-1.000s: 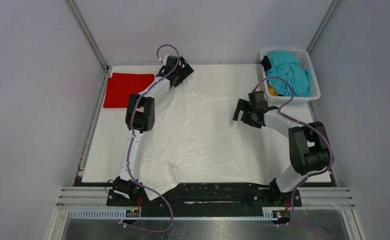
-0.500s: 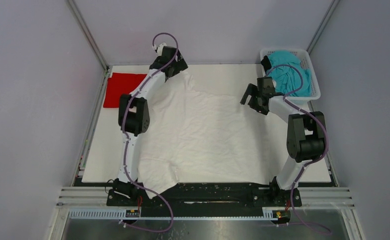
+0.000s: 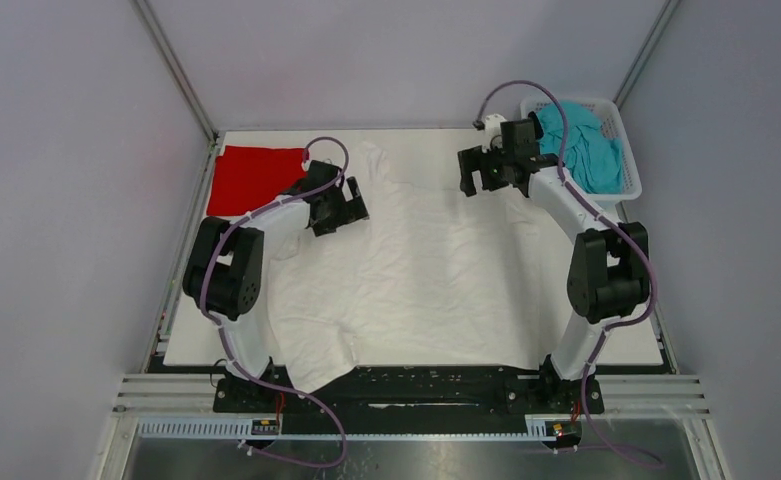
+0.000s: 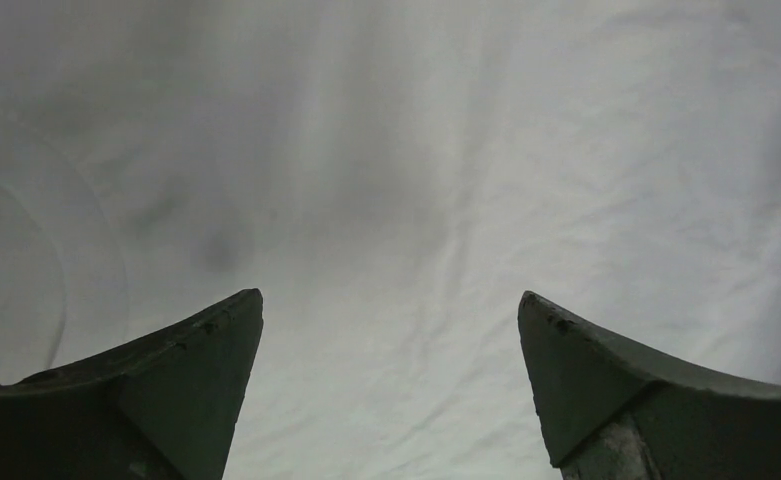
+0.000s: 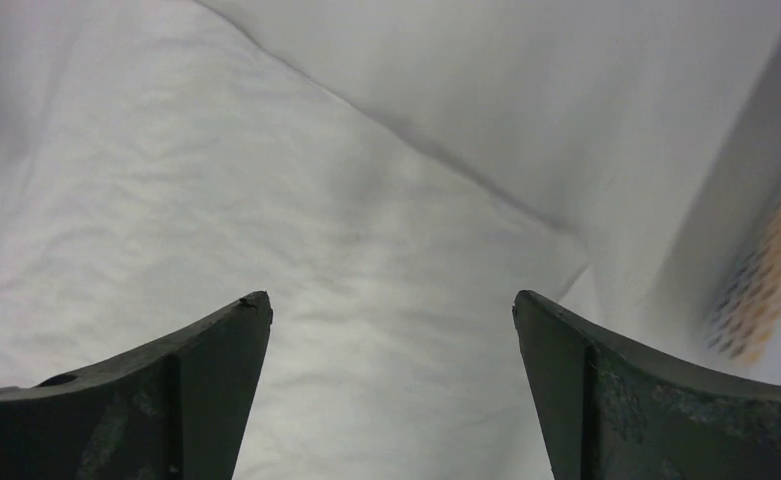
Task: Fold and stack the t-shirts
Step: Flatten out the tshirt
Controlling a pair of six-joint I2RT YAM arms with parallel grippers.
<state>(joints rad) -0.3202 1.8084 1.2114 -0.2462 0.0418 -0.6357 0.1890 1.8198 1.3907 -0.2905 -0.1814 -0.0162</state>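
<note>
A white t-shirt (image 3: 416, 270) lies spread flat over most of the table, a sleeve hanging over the near edge. A folded red t-shirt (image 3: 249, 177) lies at the far left. My left gripper (image 3: 344, 210) is open and empty over the shirt's upper left part; the left wrist view shows only white cloth (image 4: 396, 200) between its tips. My right gripper (image 3: 478, 172) is open and empty over the shirt's far right part, with white cloth (image 5: 266, 220) below it. Teal (image 3: 581, 145), orange and dark shirts sit in the basket.
A white mesh basket (image 3: 626, 192) stands at the far right corner; its blurred side (image 5: 756, 290) shows in the right wrist view. Grey walls close in the table on three sides. The arm bases sit at the near edge.
My left gripper moved away from the shirt's far left part and drew back toward me and to the left. My right gripper moved farther from me and up.
</note>
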